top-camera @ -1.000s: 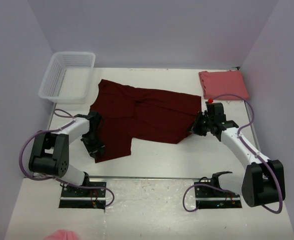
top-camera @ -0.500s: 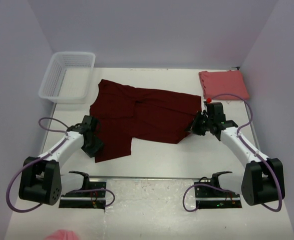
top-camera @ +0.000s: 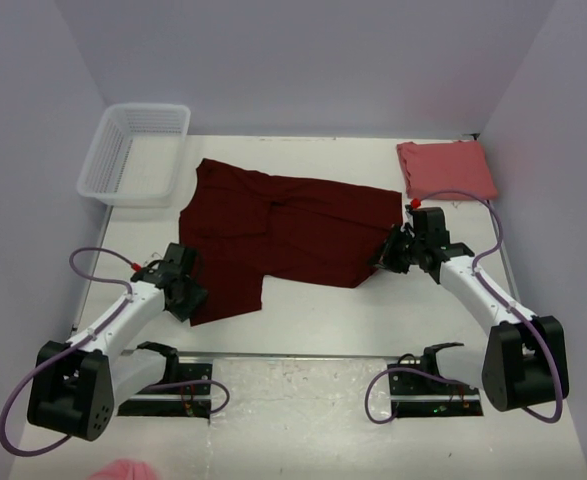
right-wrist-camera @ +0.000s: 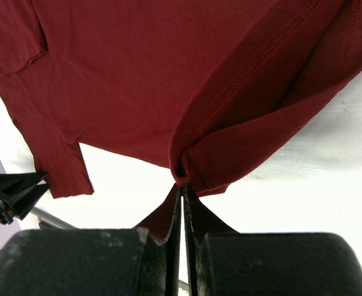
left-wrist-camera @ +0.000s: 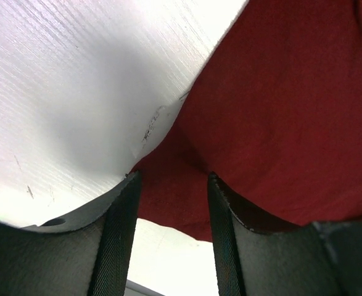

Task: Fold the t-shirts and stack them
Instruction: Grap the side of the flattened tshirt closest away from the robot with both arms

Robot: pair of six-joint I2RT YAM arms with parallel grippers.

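While the right gripper (top-camera: pixel 385 256) is clamped on a bunched fold at the right edge of the dark maroon t-shirt (top-camera: pixel 293 225), the left gripper (top-camera: pixel 186 290) sits at the shirt's near left corner with its jaws partly apart and gripping nothing. In the right wrist view the closed gripper (right-wrist-camera: pixel 184 197) pinches a rolled hem of the maroon t-shirt (right-wrist-camera: pixel 137 80), and the cloth spreads away from the tips, lifted a little where it is caught. In the left wrist view the left gripper (left-wrist-camera: pixel 171 179) has its two fingers (left-wrist-camera: pixel 116 234) standing clear of each other. The corner of the maroon t-shirt (left-wrist-camera: pixel 279 111) shows through the gap between them and runs off to the right. Bare white table (left-wrist-camera: pixel 76 92) lies to the left. The salmon pink t-shirt (top-camera: pixel 445 168) lies folded at the far right corner of the table (top-camera: pixel 313 320), well apart from both grippers. A white mesh basket (top-camera: pixel 133 150) stands at the far left.
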